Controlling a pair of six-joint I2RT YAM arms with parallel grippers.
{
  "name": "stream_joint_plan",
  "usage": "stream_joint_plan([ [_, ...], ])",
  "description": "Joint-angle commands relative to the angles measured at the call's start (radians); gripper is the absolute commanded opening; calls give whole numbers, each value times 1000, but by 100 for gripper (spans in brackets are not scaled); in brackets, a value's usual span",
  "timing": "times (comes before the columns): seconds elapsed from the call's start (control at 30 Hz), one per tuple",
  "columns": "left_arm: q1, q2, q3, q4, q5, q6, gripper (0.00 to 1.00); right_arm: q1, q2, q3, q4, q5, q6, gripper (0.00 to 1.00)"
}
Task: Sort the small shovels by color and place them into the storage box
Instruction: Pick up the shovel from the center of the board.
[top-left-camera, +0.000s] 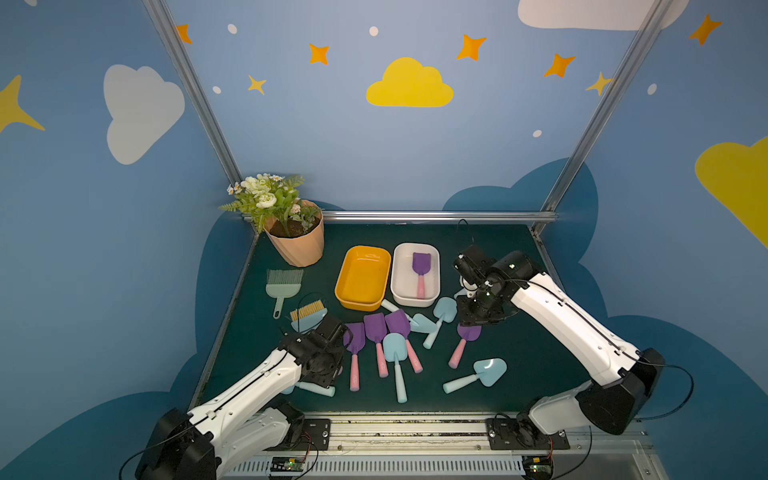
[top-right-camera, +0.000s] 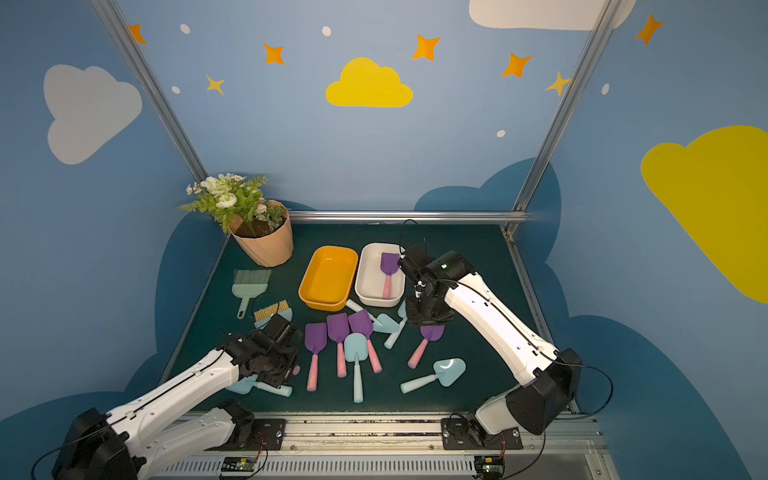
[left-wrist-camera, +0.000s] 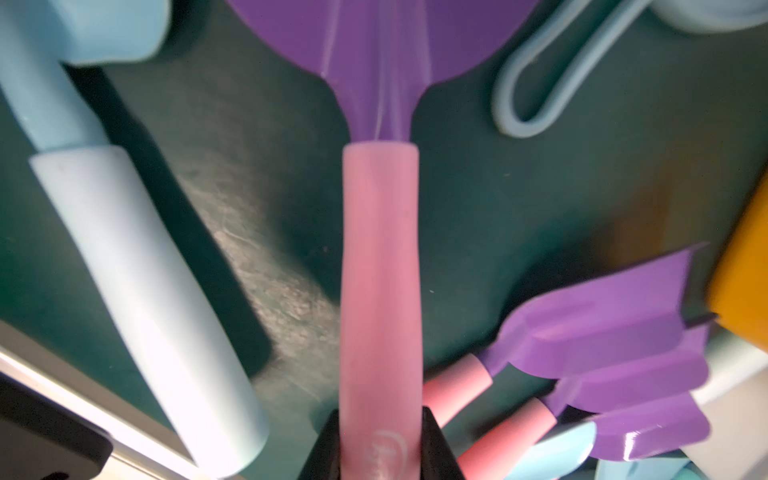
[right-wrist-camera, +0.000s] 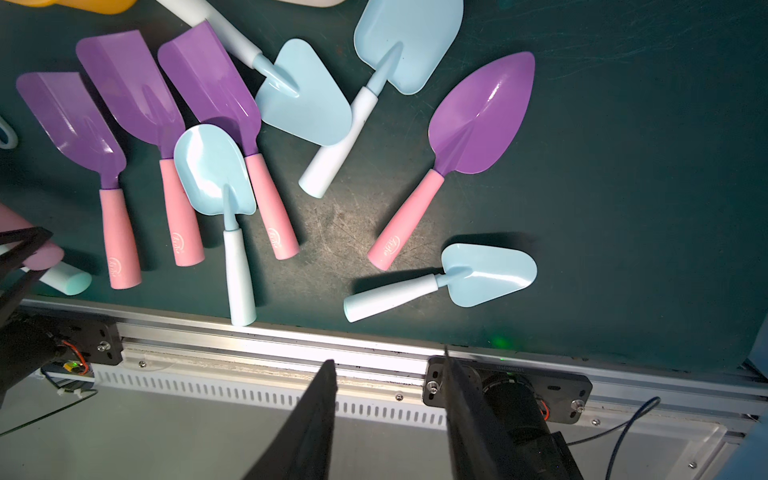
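My left gripper (left-wrist-camera: 380, 440) is shut on the pink handle (left-wrist-camera: 380, 291) of a purple shovel, low at the mat's front left; in both top views the gripper (top-left-camera: 328, 365) hides most of that shovel. My right gripper (right-wrist-camera: 388, 374) is open and holds nothing, hovering (top-left-camera: 478, 311) beside the white storage box (top-left-camera: 399, 274). One purple shovel (top-left-camera: 421, 270) lies in the white box. The yellow box (top-left-camera: 362, 278) holds nothing. Several purple shovels (top-left-camera: 376, 332) and pale blue shovels (top-left-camera: 395, 353) lie scattered on the green mat in front of the boxes.
A peach flowerpot (top-left-camera: 297, 245) stands at the back left. A grey-green brush (top-left-camera: 282, 282) and a blue brush (top-left-camera: 307, 316) lie left of the boxes. A metal rail (top-left-camera: 415, 424) runs along the front edge.
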Motion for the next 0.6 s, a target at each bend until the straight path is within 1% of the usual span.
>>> stream_joint_plan([
  [0.0, 4, -33, 48, -104, -39, 27, 3, -3, 2, -7, 8, -1, -5, 43],
  [0.17, 4, -53, 148, -199, -82, 78, 3, -5, -5, -11, 7, 0, -5, 43],
  [0.3, 5, -10, 280, -254, -99, 187, 3, -6, -16, -20, 8, 0, -3, 43],
  [0.4, 7, 70, 398, -269, -87, 326, 3, -9, -31, -27, 8, 2, -5, 43],
  [0.47, 7, 149, 502, -296, -64, 442, 3, -14, -42, -36, 7, 2, -6, 43],
  [0.5, 7, 203, 561, -308, -42, 522, 3, -16, -49, -41, 7, 2, -6, 43],
  [0.57, -6, 296, 690, -360, -35, 624, 3, -21, -63, -55, 5, 2, -6, 43],
])
